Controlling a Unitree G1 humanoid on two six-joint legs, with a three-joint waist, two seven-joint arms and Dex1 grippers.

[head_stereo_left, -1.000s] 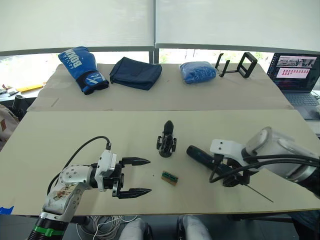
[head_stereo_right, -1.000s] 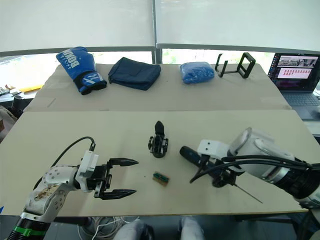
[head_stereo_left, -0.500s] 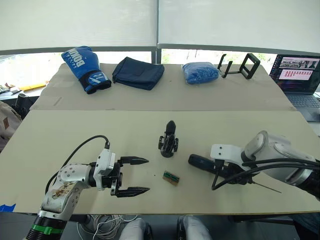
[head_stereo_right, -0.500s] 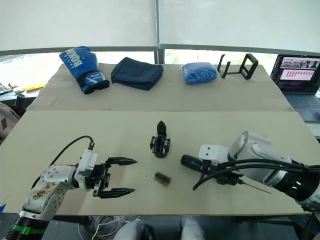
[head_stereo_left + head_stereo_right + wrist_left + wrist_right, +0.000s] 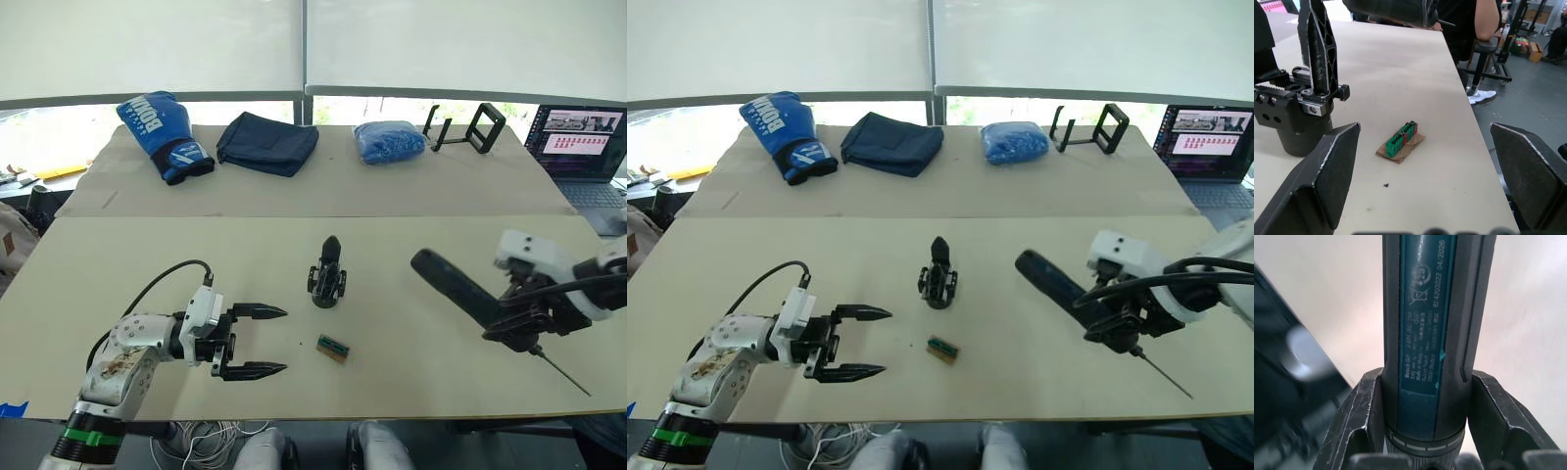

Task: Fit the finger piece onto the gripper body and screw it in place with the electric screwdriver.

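My right gripper (image 5: 1422, 431) is clamped around the electric screwdriver (image 5: 468, 292) low on its barrel near the bit, and since the long rigid body looks top-heavy, I judge this grip wants firm pressure. My left gripper (image 5: 265, 341) hangs spread and empty. The gripper body (image 5: 328, 275) stands just ahead of it, and a small green connector block (image 5: 333, 348) lies beside its fingertips.

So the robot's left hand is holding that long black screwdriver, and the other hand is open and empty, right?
Not quite: the right gripper holds the electric screwdriver, as the right eye view shows. The open, empty one is the left gripper.
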